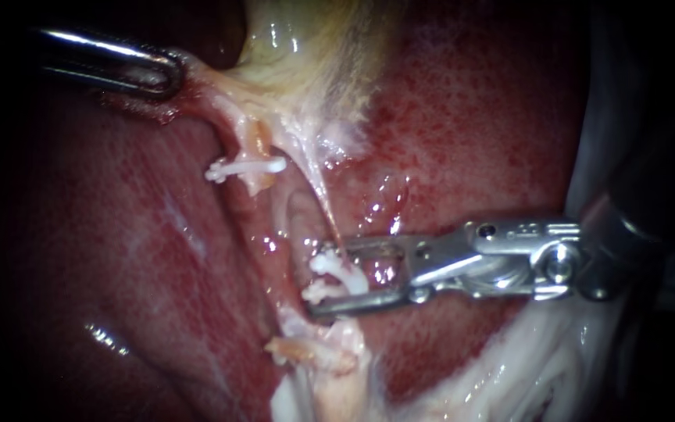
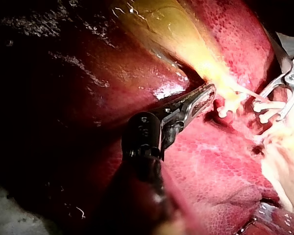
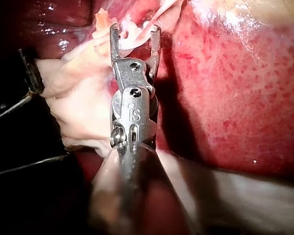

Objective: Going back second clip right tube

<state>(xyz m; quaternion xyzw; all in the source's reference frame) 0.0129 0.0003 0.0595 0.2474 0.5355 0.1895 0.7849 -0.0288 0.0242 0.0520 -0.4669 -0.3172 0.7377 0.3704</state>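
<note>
A dark red liver [image 1: 119, 258] is seen, with a pale yellow gallbladder [image 1: 314, 47] lying at its top edge. Two thin tubes are stretched down from the gallbladder over the liver. The left tube [image 1: 258, 141] is crossed by a white clip [image 1: 245, 166]. The right tube [image 1: 320, 199] is a thin pale string. A second white clip [image 1: 337, 275] is found at its lower end, near the middle of the liver.

The right instrument [image 1: 316, 280] is brought in from the liver's right edge. Its hand is spread wide, and the second clip is seen between the two jaws. It cannot be told whether the clip is touched by them. The same is shown in the right wrist view: the hand is open, with the white clip and the thin string lying in the gap.

The left instrument [image 1: 167, 76] is brought in from the liver's top left corner. Its hand is pressed together on a bit of pale tissue [image 1: 205, 82] just under the gallbladder, and this tissue is held tight. In the left wrist view, the first clip is seen just ahead of this hand, and the second clip is seen a little farther on.
</note>
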